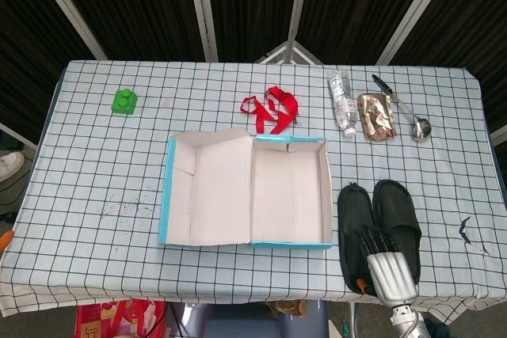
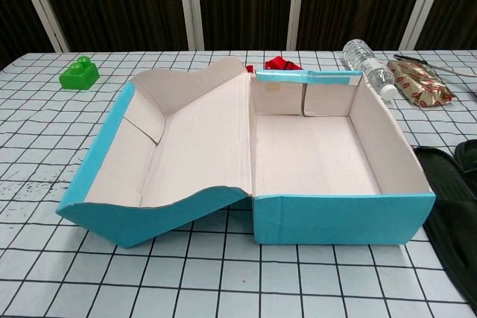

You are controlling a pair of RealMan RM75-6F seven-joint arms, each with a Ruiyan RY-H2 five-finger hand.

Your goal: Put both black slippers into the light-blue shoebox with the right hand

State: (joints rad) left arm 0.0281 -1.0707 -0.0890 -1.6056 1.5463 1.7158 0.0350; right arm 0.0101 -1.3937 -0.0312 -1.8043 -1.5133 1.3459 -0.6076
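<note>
Right hand (image 1: 386, 263) reaching up from the near table edge, dark fingers (image 1: 374, 241) slightly spread, lying over the two black slippers (image 1: 366, 215) just right of the open light-blue shoebox (image 1: 288, 193). Actual grip not discernible. Slippers cropped in chest view; left hand unseen.

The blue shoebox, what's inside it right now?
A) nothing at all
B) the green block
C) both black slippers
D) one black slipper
A: the light-blue shoebox shows only its bare pale floor, while both black slippers lie on the table to its right, with the right hand over their near ends.
</note>
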